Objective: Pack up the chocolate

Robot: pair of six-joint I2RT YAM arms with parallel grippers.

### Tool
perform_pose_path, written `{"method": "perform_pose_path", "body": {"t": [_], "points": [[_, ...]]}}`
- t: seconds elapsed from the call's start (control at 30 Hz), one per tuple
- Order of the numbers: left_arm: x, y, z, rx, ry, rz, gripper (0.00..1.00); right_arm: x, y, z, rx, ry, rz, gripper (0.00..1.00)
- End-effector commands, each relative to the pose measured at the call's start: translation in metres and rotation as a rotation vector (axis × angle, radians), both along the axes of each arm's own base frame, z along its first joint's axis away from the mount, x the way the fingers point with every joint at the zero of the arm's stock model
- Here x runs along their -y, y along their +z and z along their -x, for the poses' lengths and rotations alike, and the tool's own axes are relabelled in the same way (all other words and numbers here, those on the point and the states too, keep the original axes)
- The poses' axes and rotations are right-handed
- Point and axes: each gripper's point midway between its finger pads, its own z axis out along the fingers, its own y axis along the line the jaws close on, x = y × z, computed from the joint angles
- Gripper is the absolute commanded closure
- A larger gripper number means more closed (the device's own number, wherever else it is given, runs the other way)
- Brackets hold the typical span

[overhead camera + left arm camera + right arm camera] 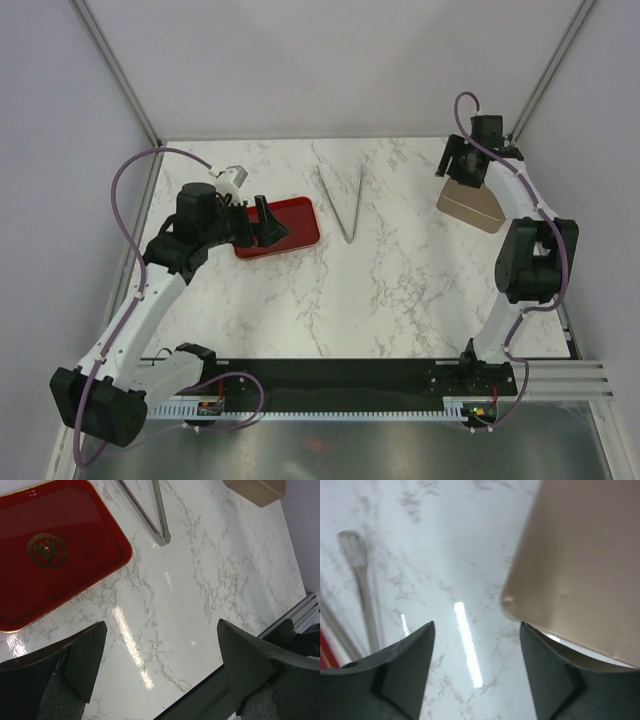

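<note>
No chocolate pieces show in any view. My left gripper (268,222) is open and empty, hovering over a red tray (290,230). In the left wrist view the tray (75,545) is bare apart from a gold emblem, and the fingers (85,655) stand wide apart above the marble. My right gripper (462,172) is open and empty at the back right, just over the left edge of a tan flat square lid (472,207). In the right wrist view the lid (580,555) lies just beyond the right finger (545,670).
Metal tongs (342,205) lie in a V shape on the marble table (400,290) between the tray and the lid; they also show in the left wrist view (150,515) and the right wrist view (360,580). A black rail (330,378) runs along the near edge.
</note>
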Motion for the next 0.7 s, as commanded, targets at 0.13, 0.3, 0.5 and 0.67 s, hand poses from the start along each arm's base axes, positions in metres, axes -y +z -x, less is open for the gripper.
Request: {"method": "perform_pose_path", "body": {"t": [0.13,0.3,0.5,0.67], "points": [[-0.003,0.043,0.005,0.233,-0.029,0.027,0.00,-0.099,0.111,0.065,0.238,0.286,-0.008,0.02],[-0.010,0.054,0.008,0.306,0.004,0.031,0.00,-0.156,0.144,0.109,0.364,0.439,-0.115,0.02],[-0.016,0.067,0.016,0.382,0.023,0.040,0.00,-0.151,0.173,0.154,0.491,0.369,-0.198,0.02],[-0.014,0.076,0.021,0.431,0.003,0.063,0.00,-0.126,0.183,0.179,0.570,0.263,-0.168,0.02]]}}
